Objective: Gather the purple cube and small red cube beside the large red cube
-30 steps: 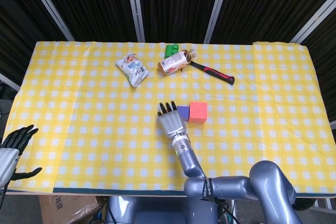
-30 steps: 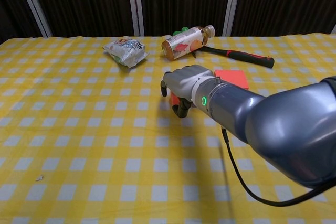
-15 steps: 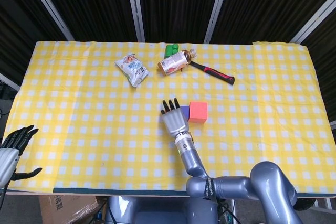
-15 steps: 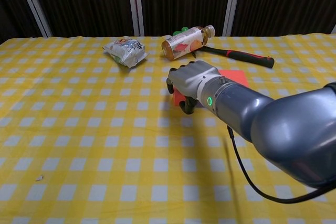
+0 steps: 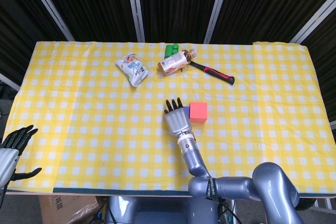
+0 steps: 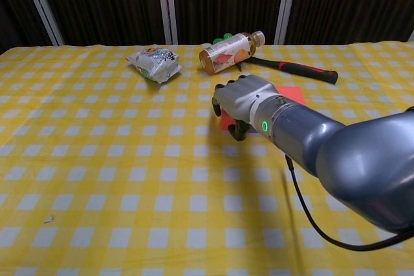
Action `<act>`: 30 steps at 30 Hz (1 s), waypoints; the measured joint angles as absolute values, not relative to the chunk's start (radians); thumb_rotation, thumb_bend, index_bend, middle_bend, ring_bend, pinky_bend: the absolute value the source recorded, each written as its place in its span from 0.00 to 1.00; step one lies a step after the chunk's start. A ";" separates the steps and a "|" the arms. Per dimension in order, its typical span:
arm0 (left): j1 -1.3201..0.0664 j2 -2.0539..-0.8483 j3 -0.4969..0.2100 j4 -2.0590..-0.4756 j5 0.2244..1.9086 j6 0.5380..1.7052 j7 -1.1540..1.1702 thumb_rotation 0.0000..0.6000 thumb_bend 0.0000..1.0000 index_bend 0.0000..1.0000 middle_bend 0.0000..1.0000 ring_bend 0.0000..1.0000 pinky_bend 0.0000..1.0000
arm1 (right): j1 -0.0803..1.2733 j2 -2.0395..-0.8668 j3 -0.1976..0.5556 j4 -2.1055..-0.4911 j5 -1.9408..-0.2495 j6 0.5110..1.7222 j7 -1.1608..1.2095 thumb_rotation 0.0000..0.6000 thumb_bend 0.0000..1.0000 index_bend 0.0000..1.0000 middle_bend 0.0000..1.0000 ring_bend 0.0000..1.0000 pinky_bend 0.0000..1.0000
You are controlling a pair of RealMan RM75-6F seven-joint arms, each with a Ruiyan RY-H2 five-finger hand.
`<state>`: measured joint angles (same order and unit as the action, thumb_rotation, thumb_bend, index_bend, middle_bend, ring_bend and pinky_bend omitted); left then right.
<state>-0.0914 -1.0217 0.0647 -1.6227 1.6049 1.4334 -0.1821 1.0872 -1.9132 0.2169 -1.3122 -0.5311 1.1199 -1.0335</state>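
The large red cube (image 5: 198,112) sits on the yellow checked cloth a little right of centre. The purple cube (image 5: 185,112) rests against its left side, half hidden by my right hand (image 5: 177,120). In the chest view my right hand (image 6: 244,100) curls over the small red cube (image 6: 224,121), fingers on top and thumb below, holding it low over the cloth just left of the large red cube (image 6: 292,94). From the head view the small red cube is hidden. My left hand (image 5: 11,148) hangs off the table's near left corner, fingers spread and holding nothing.
At the back of the table lie a snack bag (image 5: 132,69), a tipped bottle (image 5: 175,61) with a green object (image 5: 170,50) behind it, and a red-handled hammer (image 5: 212,72).
My right hand has moved to the right with the small red cube, closing in on the purple and large red cubes. The left hand has not moved.
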 measured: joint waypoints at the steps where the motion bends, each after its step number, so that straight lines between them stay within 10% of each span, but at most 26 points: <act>1: -0.091 -1.022 0.065 -1.623 1.605 1.433 -0.182 1.00 0.08 0.00 0.00 0.00 0.02 | 1.086 -1.913 0.216 -1.311 -0.532 1.119 -1.034 1.00 0.61 0.29 0.00 0.00 0.00; 19: -0.091 -1.023 0.065 -1.623 1.607 1.434 -0.178 1.00 0.08 0.00 0.00 0.00 0.02 | 1.060 -1.911 0.222 -1.325 -0.551 1.116 -1.042 1.00 0.61 0.29 0.00 0.00 0.00; 30: -0.088 -1.026 0.063 -1.619 1.605 1.440 -0.178 1.00 0.08 0.00 0.00 0.00 0.02 | 1.063 -1.891 0.254 -1.412 -0.593 1.143 -1.030 1.00 0.61 0.11 0.00 0.00 0.00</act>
<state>-0.0882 -1.0259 0.0633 -1.6192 1.6048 1.4396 -0.1778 1.0631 -1.8907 0.2538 -1.4117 -0.5928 1.1428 -1.0302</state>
